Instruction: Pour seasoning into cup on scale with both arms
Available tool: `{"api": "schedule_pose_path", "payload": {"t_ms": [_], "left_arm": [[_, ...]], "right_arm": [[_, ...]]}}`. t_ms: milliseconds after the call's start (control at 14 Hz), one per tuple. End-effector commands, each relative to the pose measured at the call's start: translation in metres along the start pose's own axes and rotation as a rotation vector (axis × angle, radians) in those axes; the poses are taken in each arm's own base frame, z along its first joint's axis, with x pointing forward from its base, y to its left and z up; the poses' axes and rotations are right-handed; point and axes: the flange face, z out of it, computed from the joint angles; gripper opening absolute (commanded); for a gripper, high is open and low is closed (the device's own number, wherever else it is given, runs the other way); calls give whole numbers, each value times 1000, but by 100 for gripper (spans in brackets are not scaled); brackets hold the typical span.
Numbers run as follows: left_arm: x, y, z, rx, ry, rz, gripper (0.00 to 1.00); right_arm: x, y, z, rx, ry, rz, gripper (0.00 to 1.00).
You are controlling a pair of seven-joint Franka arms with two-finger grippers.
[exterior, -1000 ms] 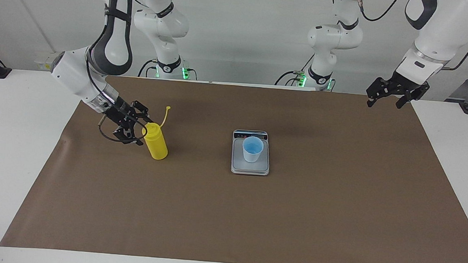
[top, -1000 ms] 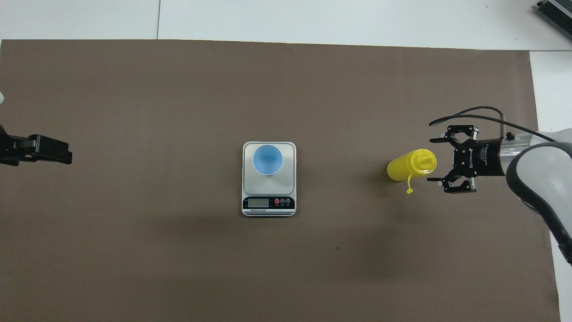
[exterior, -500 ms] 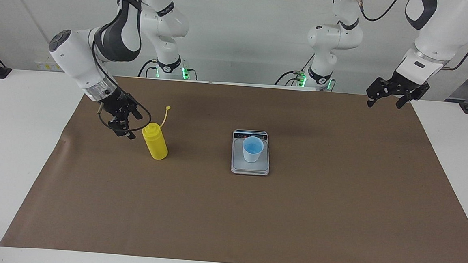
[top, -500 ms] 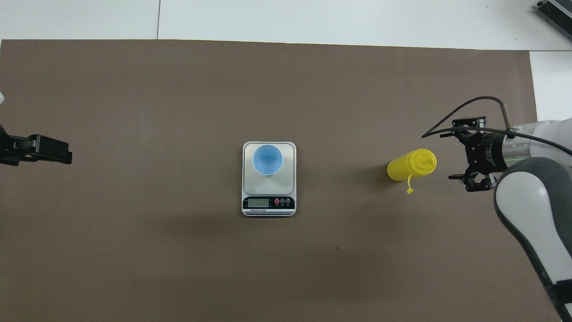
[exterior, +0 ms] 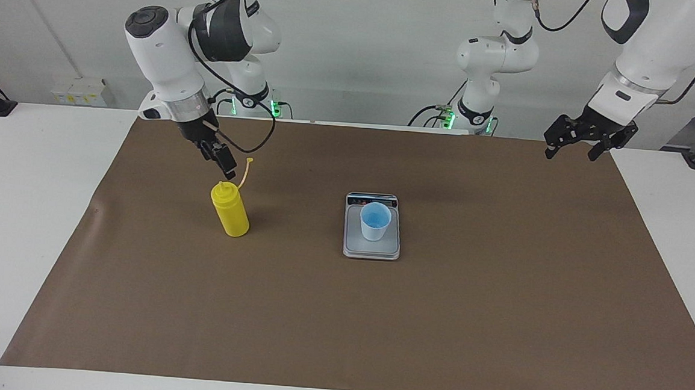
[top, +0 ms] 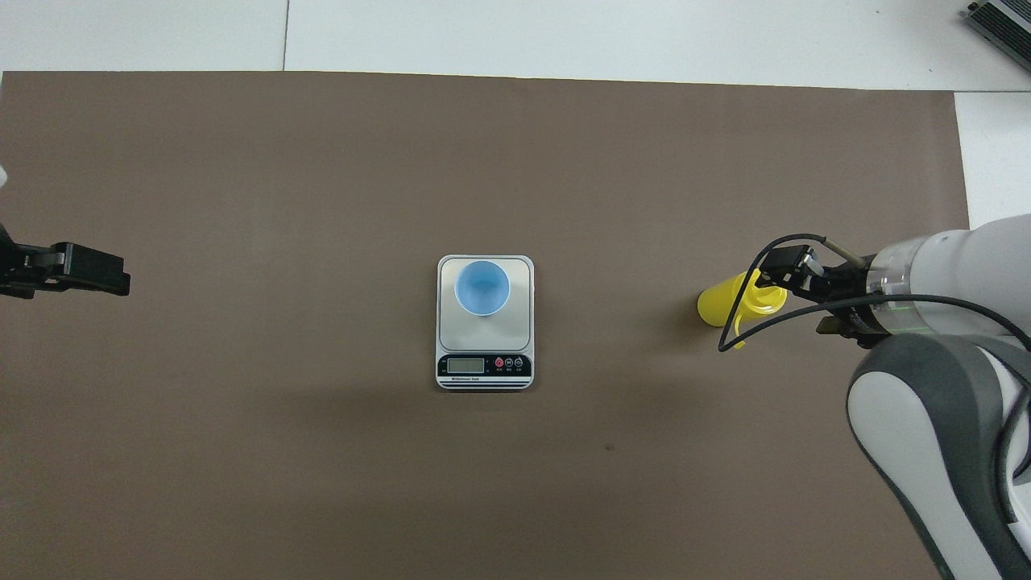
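Brown mat (exterior: 340,315): right gripper (exterior: 224,164) above seasoning (exterior: 231,211), empty

the bottle (exterior: 231,214) looks like smooth yellow plastic with a slight shine. the cup (exterior: 375,221) is thin plastic, matt. the scale (exterior: 371,248) has a brushed metal plate. the brown mat (exterior: 376,323) looks like matt paper.

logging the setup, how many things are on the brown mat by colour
yellow: 1, the squeeze bottle
light blue: 1, the cup
silver-grey: 1, the scale under the cup
total: 3
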Motion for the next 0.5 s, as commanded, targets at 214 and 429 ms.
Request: {"api": "schedule_pose_path", "payload": {"t_ms": [214, 429], "left_arm": [[-7, -3, -3, -7, -2, 1, 100], [-7, -3, -3, -7, -2, 1, 100]], "right_arm": [[21, -1, -67, -140, 46, -328, 100], [31, -10, -82, -141, 57, -330, 100]]}}
